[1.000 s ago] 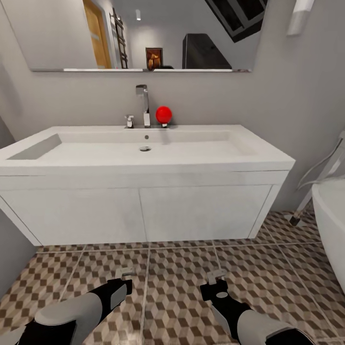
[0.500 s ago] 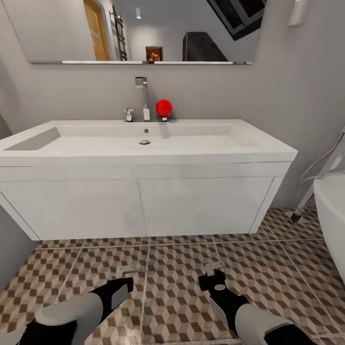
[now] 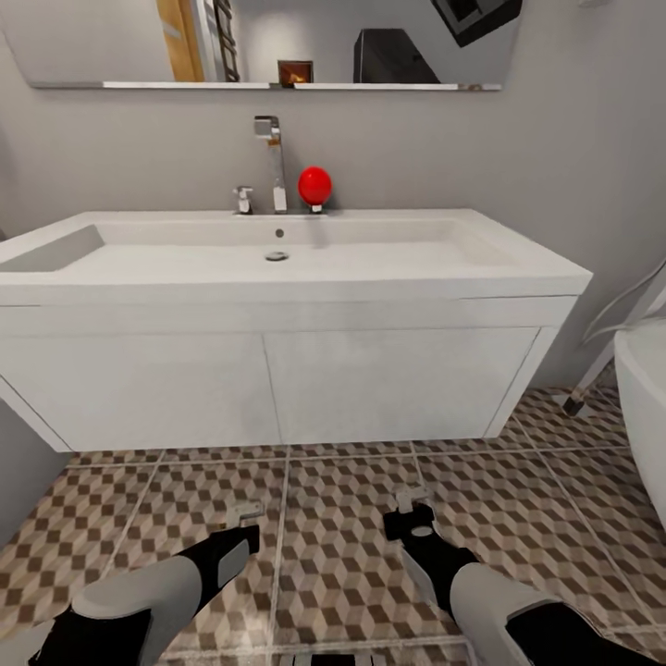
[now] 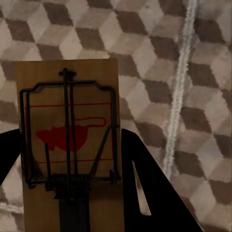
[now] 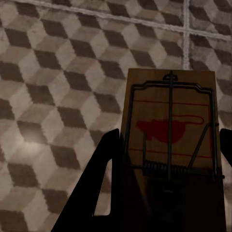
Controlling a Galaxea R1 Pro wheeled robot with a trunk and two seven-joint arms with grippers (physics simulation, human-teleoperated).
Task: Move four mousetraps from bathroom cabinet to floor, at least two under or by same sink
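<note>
One mousetrap (image 4: 67, 140) is clamped in the left gripper (image 3: 242, 514) and another mousetrap (image 5: 171, 140) in the right gripper (image 3: 413, 506), both held above the tiled floor (image 3: 342, 546) before the sink (image 3: 277, 268).

Two tan mousetraps (image 4: 67, 140) (image 5: 171, 140), gripper-held above cube-patterned floor (image 3: 342, 518).

The bathroom floor (image 3: 342, 546) is laid in large glossy square tiles printed with a brown, beige and white cube pattern, split by pale grout lines (image 3: 287, 481). At 3 o'clock, a dark-tipped slanted leg (image 3: 575, 404) rests on the tiles just beside the white bathtub (image 3: 647, 407). From the wrist views the same cube tiles (image 4: 145, 53) and grout (image 5: 186, 34) spread below
</note>
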